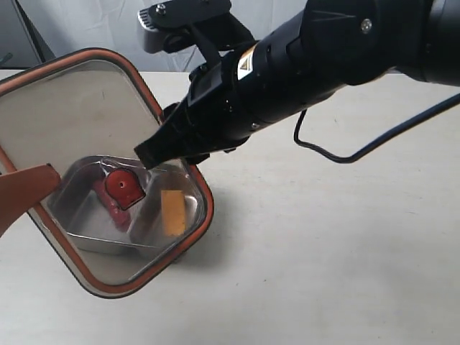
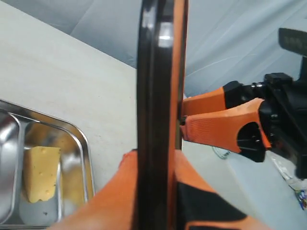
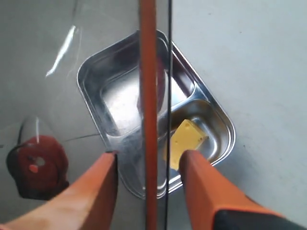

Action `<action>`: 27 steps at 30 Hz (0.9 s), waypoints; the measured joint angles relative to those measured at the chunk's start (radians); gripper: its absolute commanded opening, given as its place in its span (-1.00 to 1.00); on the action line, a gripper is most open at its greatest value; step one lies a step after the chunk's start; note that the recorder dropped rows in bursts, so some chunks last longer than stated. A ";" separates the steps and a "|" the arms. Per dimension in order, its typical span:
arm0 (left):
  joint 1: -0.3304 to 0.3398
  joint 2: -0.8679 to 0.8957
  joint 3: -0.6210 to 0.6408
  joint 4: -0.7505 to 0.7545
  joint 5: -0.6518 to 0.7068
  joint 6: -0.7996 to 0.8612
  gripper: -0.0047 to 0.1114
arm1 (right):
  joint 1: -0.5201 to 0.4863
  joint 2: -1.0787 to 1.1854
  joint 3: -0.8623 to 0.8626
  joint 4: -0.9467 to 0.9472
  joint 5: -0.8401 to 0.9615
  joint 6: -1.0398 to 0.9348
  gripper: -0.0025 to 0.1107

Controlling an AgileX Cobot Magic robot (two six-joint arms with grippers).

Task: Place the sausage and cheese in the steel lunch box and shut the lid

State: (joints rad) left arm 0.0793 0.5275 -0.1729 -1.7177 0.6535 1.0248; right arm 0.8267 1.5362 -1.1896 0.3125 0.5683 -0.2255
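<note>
Smoky plastic with an orange rim: the lid (image 1: 79, 115) hangs tilted in the air above the box (image 3: 216, 129), which sits on the table (image 1: 323, 251). The left gripper (image 2: 154, 155) is clamped on one edge, fingers pressed to both faces. The right gripper (image 3: 146, 155) straddles the opposite edge with its fingers spread (a gap shows on each side, so no grip). Seen through the lid, the sausage (image 1: 113, 213) lies in one compartment and the cheese (image 1: 172, 212) in the other, with the divider between them. A red valve (image 1: 123, 185) sits near the lid's centre.
</note>
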 measured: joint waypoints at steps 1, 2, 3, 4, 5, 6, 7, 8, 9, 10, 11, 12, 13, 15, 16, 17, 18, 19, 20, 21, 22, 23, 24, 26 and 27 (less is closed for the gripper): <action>0.000 0.000 0.000 0.011 -0.017 0.000 -0.92 | 0.000 -0.006 -0.006 -0.002 0.000 0.000 -0.25; 0.000 0.000 0.000 0.027 -0.030 0.001 -0.92 | 0.000 -0.012 -0.009 -0.007 0.000 0.002 -0.27; 0.000 0.000 -0.002 0.045 -0.050 0.001 -0.92 | 0.000 -0.021 -0.015 -0.022 0.000 0.012 -0.27; 0.000 0.000 -0.007 0.071 -0.071 0.001 -0.92 | 0.000 -0.033 -0.018 -0.046 0.000 0.030 -0.27; 0.000 0.000 -0.013 0.092 -0.091 0.001 -0.92 | 0.000 -0.048 -0.023 -0.078 0.000 0.055 -0.27; 0.000 0.000 -0.024 0.122 -0.109 0.002 -0.92 | 0.000 -0.064 -0.023 -0.124 0.002 0.090 -0.27; 0.000 0.000 -0.039 0.153 -0.124 0.002 -0.92 | 0.000 -0.081 -0.025 -0.180 0.009 0.136 -0.27; 0.000 0.000 -0.053 0.179 -0.134 0.004 -0.92 | 0.000 -0.096 -0.025 -0.229 0.022 0.184 -0.27; 0.000 0.000 -0.074 0.215 -0.143 0.004 -0.92 | 0.000 -0.114 -0.027 -0.292 0.042 0.233 -0.27; 0.000 0.000 -0.098 0.253 -0.156 0.004 -0.92 | 0.000 -0.133 -0.027 -0.354 0.061 0.283 -0.27; 0.000 0.000 -0.124 0.287 -0.166 0.004 -0.92 | 0.000 -0.147 -0.027 -0.402 0.077 0.322 -0.27; 0.000 0.000 -0.151 0.344 -0.177 0.004 -0.92 | 0.000 -0.169 -0.027 -0.467 0.102 0.373 -0.27; 0.000 0.000 -0.179 0.385 -0.186 0.004 -0.92 | 0.000 -0.182 -0.027 -0.504 0.115 0.402 -0.27; 0.000 0.002 -0.233 0.514 -0.217 0.004 -0.92 | 0.000 -0.214 -0.027 -0.569 0.140 0.458 -0.27; 0.000 0.002 -0.253 0.564 -0.230 0.004 -0.92 | 0.000 -0.229 -0.027 -0.587 0.149 0.474 -0.27; 0.000 0.005 -0.272 0.615 -0.247 0.004 -0.92 | 0.000 -0.239 -0.027 -0.596 0.153 0.487 -0.27; 0.000 0.011 -0.300 0.691 -0.258 0.006 -0.92 | 0.000 -0.253 -0.027 -0.603 0.155 0.495 -0.27; 0.000 0.018 -0.316 0.738 -0.269 0.006 -0.92 | 0.000 -0.261 -0.027 -0.605 0.155 0.500 -0.27; 0.000 0.023 -0.335 0.781 -0.275 0.006 -0.92 | 0.000 -0.267 -0.027 -0.607 0.155 0.503 -0.27; 0.000 0.033 -0.352 0.838 -0.281 0.008 -0.92 | 0.000 -0.276 -0.027 -0.607 0.157 0.506 -0.27; 0.000 0.041 -0.366 0.871 -0.283 0.008 -0.92 | 0.000 -0.281 -0.027 -0.607 0.157 0.510 -0.27; 0.000 0.050 -0.379 0.906 -0.285 0.008 -0.92 | 0.000 -0.284 -0.027 -0.607 0.161 0.510 -0.27; 0.000 0.062 -0.390 0.934 -0.288 0.014 -0.92 | 0.000 -0.288 -0.027 -0.607 0.164 0.512 -0.27; 0.000 0.081 -0.402 0.977 -0.295 0.045 -0.92 | 0.000 -0.290 -0.027 -0.604 0.170 0.513 -0.27; 0.000 0.091 -0.407 0.991 -0.304 0.071 -0.92 | 0.000 -0.292 -0.027 -0.602 0.176 0.513 -0.27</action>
State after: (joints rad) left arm 0.0793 0.6183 -0.5796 -0.7262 0.3492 1.0960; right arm 0.8267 1.2438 -1.2166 -0.2896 0.7440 0.2877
